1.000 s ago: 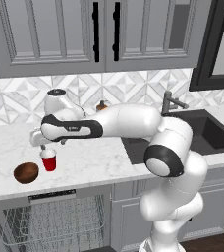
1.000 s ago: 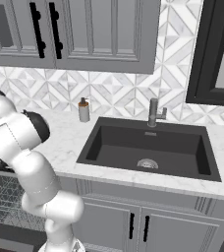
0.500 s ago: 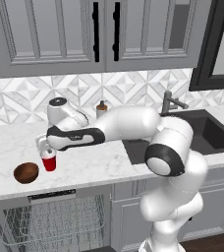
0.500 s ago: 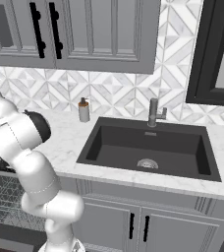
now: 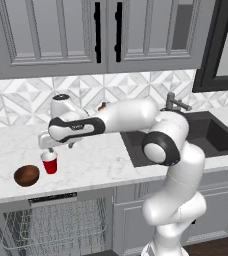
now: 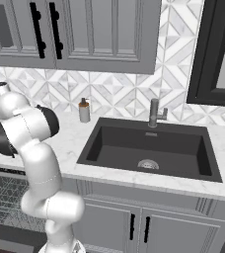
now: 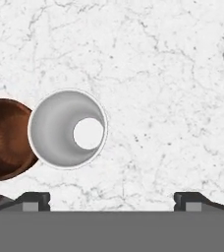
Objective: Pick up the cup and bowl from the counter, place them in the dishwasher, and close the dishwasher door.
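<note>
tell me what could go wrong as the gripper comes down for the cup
In the hand view the cup sits off to one side, not centred between the open fingertips, so a straight descent could land a finger on its rim and tip it. The bowl lies close beside the cup, leaving little room for a finger and risking a nudge.

- The white arm reaches from the base at lower right far out to the left, forearm roughly level.
- The hand points straight down, with the gripper (image 5: pixel 50 149) low beneath it.
- In the hand view the two dark fingertips (image 7: pixel 35 200) stand wide apart, jaws spread, nothing between them.
</note>
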